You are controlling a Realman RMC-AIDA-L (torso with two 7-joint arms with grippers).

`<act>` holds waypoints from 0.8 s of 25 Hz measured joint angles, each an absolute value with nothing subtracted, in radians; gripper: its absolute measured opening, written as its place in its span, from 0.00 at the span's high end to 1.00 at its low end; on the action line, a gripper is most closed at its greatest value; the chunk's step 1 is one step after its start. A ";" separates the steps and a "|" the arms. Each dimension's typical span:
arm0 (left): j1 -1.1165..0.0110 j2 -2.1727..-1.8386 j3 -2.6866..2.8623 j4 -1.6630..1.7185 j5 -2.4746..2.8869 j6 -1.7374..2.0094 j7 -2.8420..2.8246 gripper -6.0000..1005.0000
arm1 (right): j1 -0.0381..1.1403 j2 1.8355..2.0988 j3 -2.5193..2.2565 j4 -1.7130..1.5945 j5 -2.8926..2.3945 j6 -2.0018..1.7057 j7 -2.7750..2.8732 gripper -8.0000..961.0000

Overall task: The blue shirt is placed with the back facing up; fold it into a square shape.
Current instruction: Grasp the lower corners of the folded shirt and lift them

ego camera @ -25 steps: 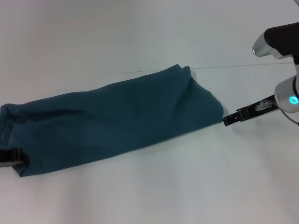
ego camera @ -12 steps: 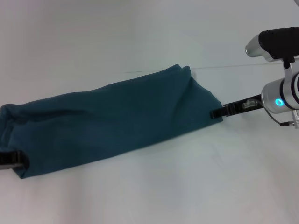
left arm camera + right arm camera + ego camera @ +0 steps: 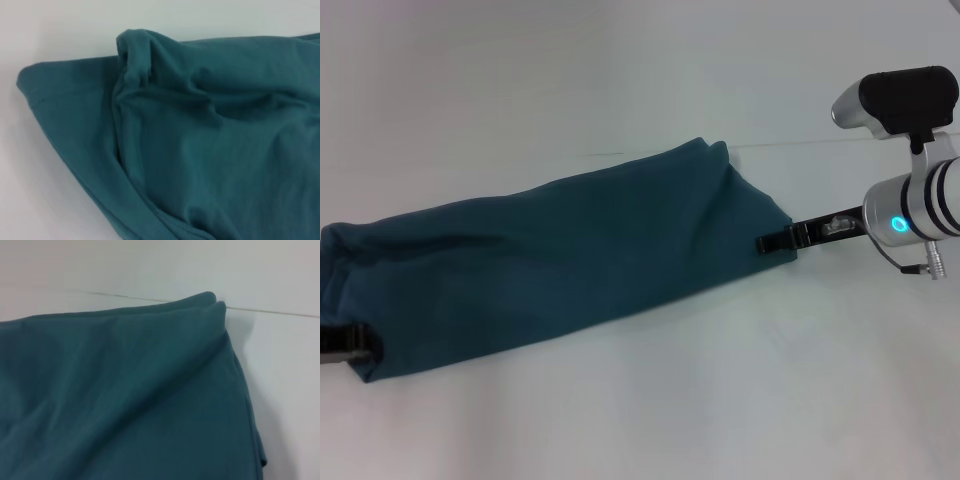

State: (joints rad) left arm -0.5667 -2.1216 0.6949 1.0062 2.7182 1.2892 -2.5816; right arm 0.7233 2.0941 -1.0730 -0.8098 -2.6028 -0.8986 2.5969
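Note:
The blue shirt (image 3: 560, 255) lies folded into a long strip that runs slantwise across the white table, plain side up. My left gripper (image 3: 350, 345) sits at the strip's near left end, touching the cloth's corner. My right gripper (image 3: 772, 243) reaches in from the right and its tip overlaps the strip's right edge. The left wrist view is filled by bunched folds of the blue shirt (image 3: 210, 140) with a hem along one side. In the right wrist view, a smooth layered corner of the blue shirt (image 3: 125, 400) shows.
The white table (image 3: 650, 400) surrounds the shirt on all sides. A thin seam line (image 3: 840, 142) crosses the tabletop behind the shirt's far right corner, also visible as the seam line (image 3: 280, 312) in the right wrist view.
My right gripper has moved left from beside the shirt until its tip overlaps the right edge. The left gripper has stayed at the left end. The shirt has not shifted.

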 joint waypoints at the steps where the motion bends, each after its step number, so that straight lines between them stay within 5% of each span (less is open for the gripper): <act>1: -0.567 -2.121 0.695 1.006 2.718 1.289 -2.582 0.96 | 0.723 2.095 -1.074 -0.808 -2.602 -0.895 2.597 0.14; 13: -0.570 -2.121 0.695 1.006 2.718 1.293 -2.581 0.96 | 0.724 2.094 -1.088 -0.740 -2.563 -0.808 2.570 0.16; 20: -0.570 -2.122 0.696 1.006 2.717 1.295 -2.580 0.96 | 0.724 2.093 -1.088 -0.712 -2.486 -0.786 2.493 0.49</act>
State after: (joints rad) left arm -0.5701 -2.1223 0.6965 1.0063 2.7168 1.2947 -2.5802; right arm 0.7242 2.0932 -1.0880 -0.7119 -2.4862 -0.7863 2.4927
